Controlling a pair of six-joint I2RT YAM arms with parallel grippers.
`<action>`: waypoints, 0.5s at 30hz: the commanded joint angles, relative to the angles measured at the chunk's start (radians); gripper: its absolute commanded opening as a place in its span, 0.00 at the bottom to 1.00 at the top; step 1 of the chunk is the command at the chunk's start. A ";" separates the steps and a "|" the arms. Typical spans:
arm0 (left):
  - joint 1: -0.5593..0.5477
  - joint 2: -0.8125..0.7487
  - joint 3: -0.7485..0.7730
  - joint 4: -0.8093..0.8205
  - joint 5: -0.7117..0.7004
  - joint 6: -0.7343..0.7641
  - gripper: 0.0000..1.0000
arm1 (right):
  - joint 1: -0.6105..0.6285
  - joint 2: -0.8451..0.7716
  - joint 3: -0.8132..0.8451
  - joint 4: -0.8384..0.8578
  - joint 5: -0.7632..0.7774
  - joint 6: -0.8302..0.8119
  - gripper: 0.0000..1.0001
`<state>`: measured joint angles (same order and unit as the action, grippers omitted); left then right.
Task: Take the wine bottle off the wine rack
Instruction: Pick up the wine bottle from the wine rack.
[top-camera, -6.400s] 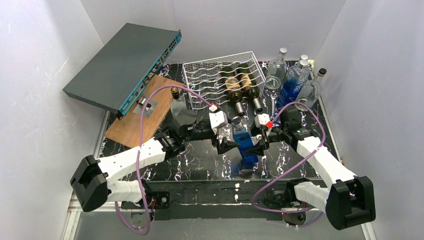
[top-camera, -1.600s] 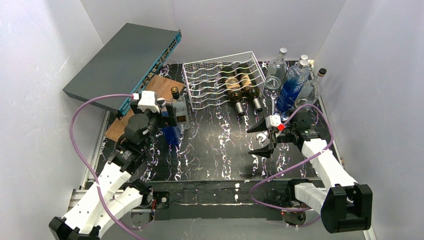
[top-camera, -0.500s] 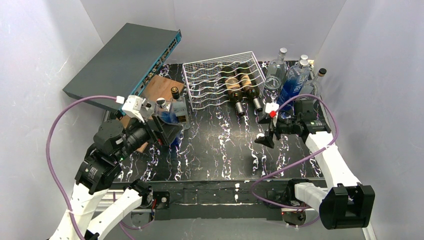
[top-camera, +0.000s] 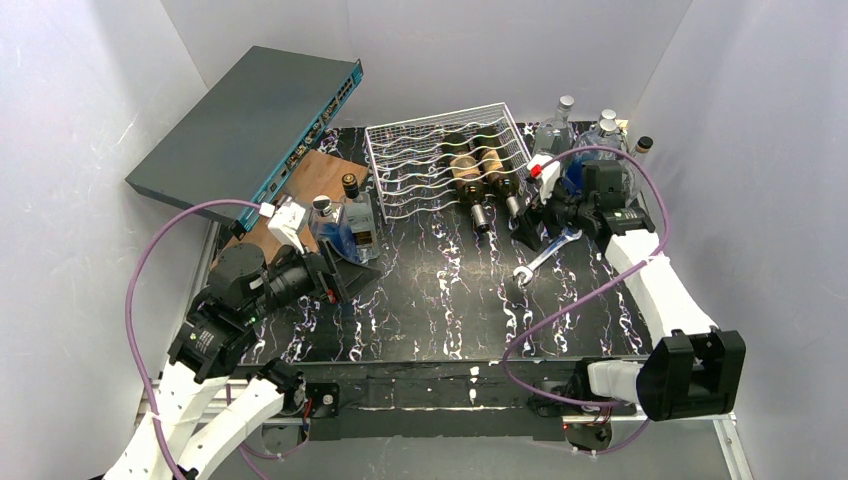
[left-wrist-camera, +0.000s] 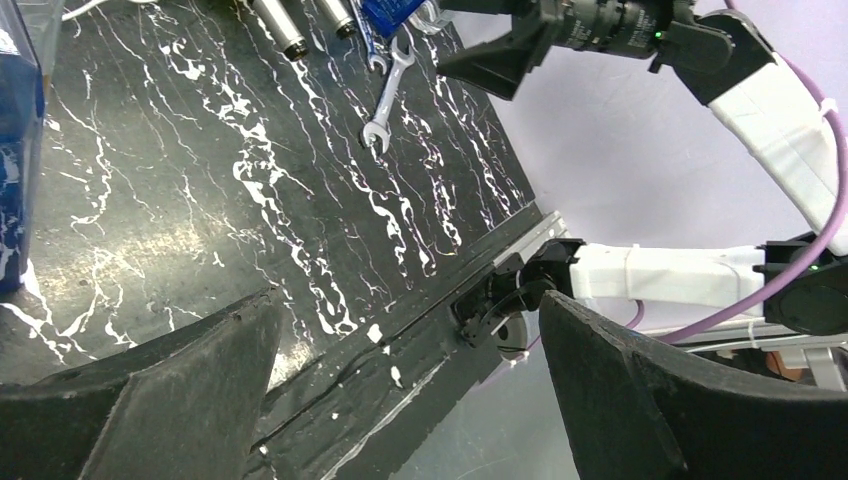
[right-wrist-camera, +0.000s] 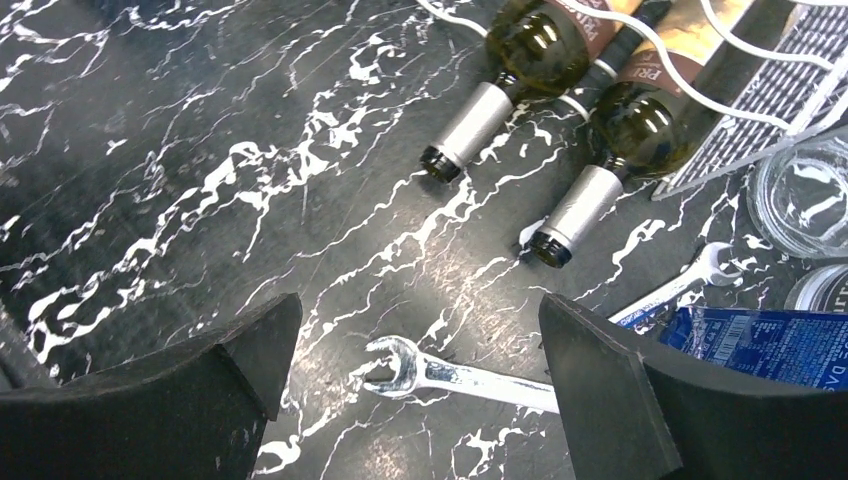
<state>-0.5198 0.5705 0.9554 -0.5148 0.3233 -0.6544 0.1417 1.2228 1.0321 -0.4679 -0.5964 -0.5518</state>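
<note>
Wine bottles (right-wrist-camera: 530, 45) cropped by right wrist view's top edge

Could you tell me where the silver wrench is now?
Top external view: the silver wrench lies on the black marbled table, right of centre, by the necks of the dark wine bottles in the white wire rack.

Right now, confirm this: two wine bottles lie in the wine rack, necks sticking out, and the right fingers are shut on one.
Not quite. The right fingers are open and hold nothing, as the right wrist view shows. Two wine bottles do lie in the wine rack, necks sticking out.
</note>
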 joint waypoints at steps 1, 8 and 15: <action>0.003 -0.005 -0.004 0.036 0.036 -0.028 0.98 | 0.036 0.037 0.046 0.128 0.133 0.109 0.98; 0.003 -0.007 -0.020 0.036 0.019 -0.043 0.98 | 0.097 0.128 0.037 0.263 0.313 0.198 0.98; 0.004 -0.011 -0.038 0.036 0.009 -0.053 0.98 | 0.143 0.211 0.004 0.454 0.555 0.368 0.98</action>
<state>-0.5198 0.5678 0.9257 -0.4938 0.3302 -0.7006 0.2657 1.3907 1.0355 -0.1856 -0.2283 -0.3214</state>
